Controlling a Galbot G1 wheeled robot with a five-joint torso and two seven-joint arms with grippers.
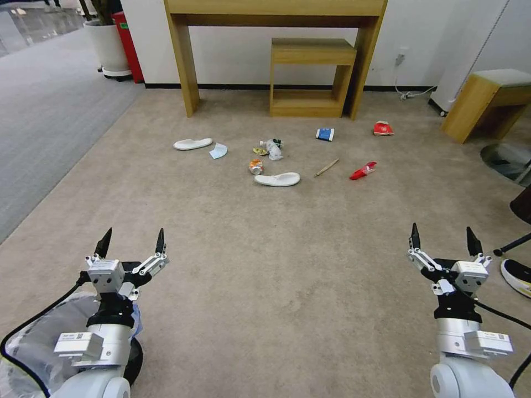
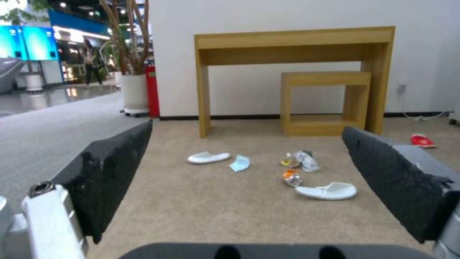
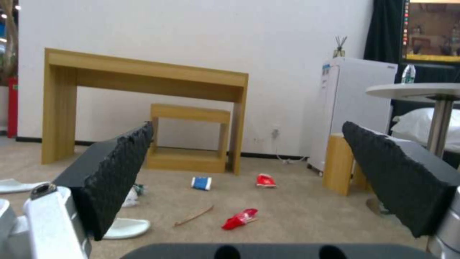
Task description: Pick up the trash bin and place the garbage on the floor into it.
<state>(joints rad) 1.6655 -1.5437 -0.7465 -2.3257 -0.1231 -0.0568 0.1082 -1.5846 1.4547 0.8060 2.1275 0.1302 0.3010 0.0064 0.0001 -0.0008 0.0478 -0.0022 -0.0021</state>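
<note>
The left gripper point(image 1: 131, 241) is holding its fingers wide apart with nothing between them, and the right gripper point(image 1: 441, 239) is doing the same; both are hanging above the carpet point(image 1: 265, 265), near its front edge, pointing forward. The bin point(image 1: 33, 342) is sitting just below and behind the left arm, at the front left corner of the carpet. I think the step in hand is taking the bin, so the left gripper should be coming back and down to the rim and closing on the wall itself, not only on the loose bag. The bin is small, round and black, lined with a crinkly whitish bag. The garbage point(image 1: 276, 160) is lying scattered well ahead, before the desk point(image 1: 276, 11).
</note>
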